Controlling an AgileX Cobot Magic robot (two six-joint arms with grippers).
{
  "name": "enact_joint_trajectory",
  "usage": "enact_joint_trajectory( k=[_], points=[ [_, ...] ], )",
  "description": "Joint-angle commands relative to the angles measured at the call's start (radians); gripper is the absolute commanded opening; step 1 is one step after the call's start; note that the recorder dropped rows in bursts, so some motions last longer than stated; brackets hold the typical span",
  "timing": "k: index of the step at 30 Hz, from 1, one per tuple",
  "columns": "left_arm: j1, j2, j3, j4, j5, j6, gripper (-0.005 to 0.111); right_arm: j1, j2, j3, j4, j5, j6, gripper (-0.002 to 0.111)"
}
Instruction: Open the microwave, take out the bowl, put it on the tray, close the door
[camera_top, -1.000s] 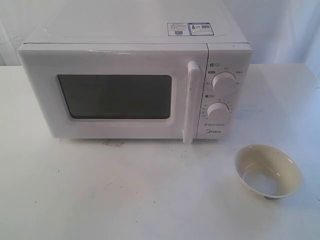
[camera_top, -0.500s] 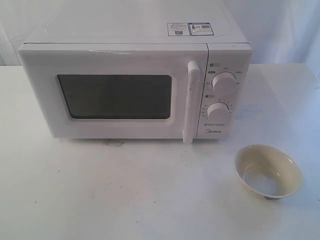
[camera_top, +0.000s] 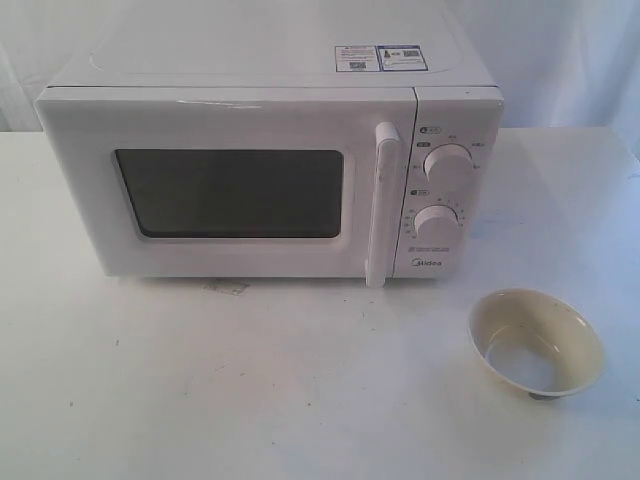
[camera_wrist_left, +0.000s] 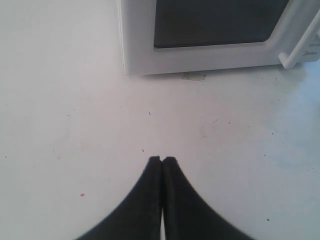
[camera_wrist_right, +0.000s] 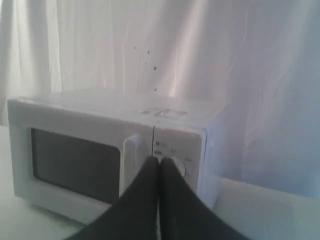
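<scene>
**A:** Only the right arm has moved in the last second. The microwave (camera_top: 270, 160), its door (camera_top: 230, 190) and the bowl (camera_top: 536, 342) are all exactly where they were.

**B:** Outside view: the door is shut. The bowl is out on the worktop (camera_top: 250, 400), in front of the microwave's knob end and clear of it.

**A:** Left wrist: the left fingers (camera_wrist_left: 150, 190) are pressed together above the worktop, with the door's lower corner beyond them.

**B:** Right wrist: the right fingers (camera_wrist_right: 145, 190) are together too, holding nothing. They are raised and facing the microwave front, lined up by the handle (camera_wrist_right: 131, 150).
</scene>
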Motion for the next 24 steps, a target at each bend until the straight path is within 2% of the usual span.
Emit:
enact_joint_trajectory(
  k=[1, 12, 15, 24],
  points=[
    [-0.002, -0.006, 0.006, -0.008, 0.000, 0.000, 0.000, -0.006, -0.004, 0.066, 0.023, 0.040, 0.020, 0.000],
    [-0.002, -0.006, 0.006, -0.008, 0.000, 0.000, 0.000, -0.016, -0.004, 0.259, 0.016, 0.040, -0.019, 0.000],
    [-0.002, -0.006, 0.006, -0.008, -0.002, 0.000, 0.000, -0.054, -0.004, 0.259, 0.016, 0.166, -0.013, 0.000],
    [-0.002, -0.006, 0.006, -0.008, -0.002, 0.000, 0.000, -0.329, -0.004, 0.259, 0.016, 0.166, -0.013, 0.000]
  ],
)
